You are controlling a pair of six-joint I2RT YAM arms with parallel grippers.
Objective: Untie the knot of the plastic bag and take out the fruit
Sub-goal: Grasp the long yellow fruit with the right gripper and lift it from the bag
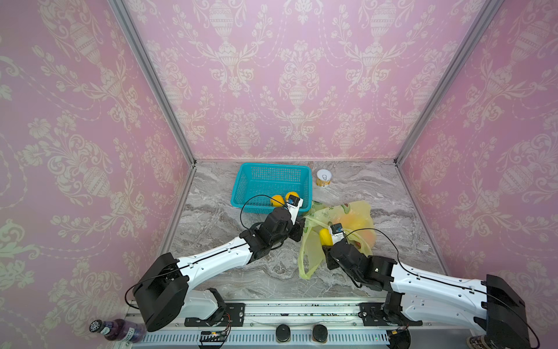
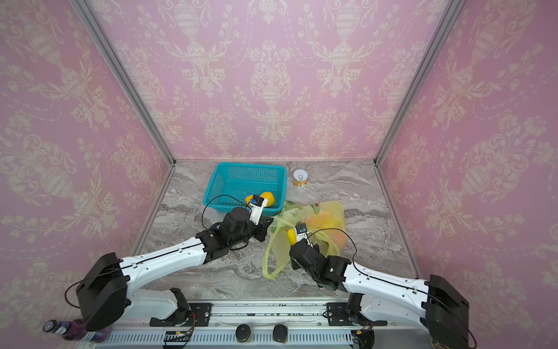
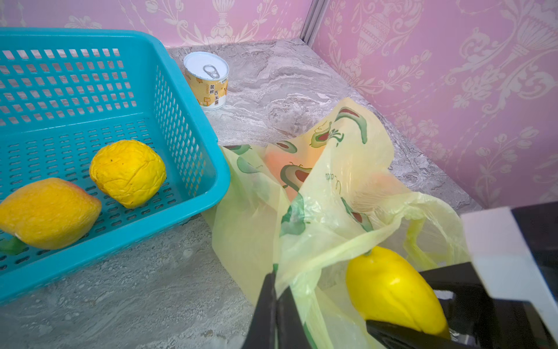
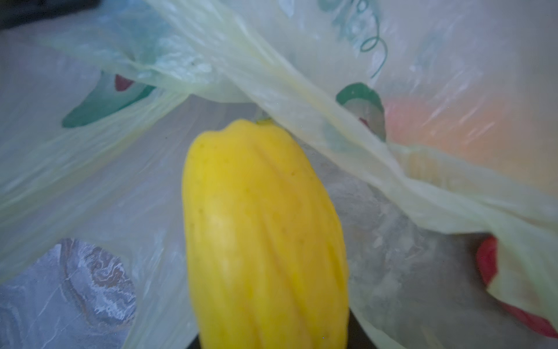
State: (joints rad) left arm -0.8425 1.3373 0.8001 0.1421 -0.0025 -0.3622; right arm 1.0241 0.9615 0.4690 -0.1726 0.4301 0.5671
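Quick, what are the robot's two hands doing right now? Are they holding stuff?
Left end effector: closed, pinching the edge of the plastic bag.
Right end effector: closed around the yellow fruit at the bag's mouth.

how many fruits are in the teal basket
2. A wrinkled yellow fruit lies on the teal basket floor near the plastic bag side; a yellow-orange fruit lies beside it. None looks hidden.
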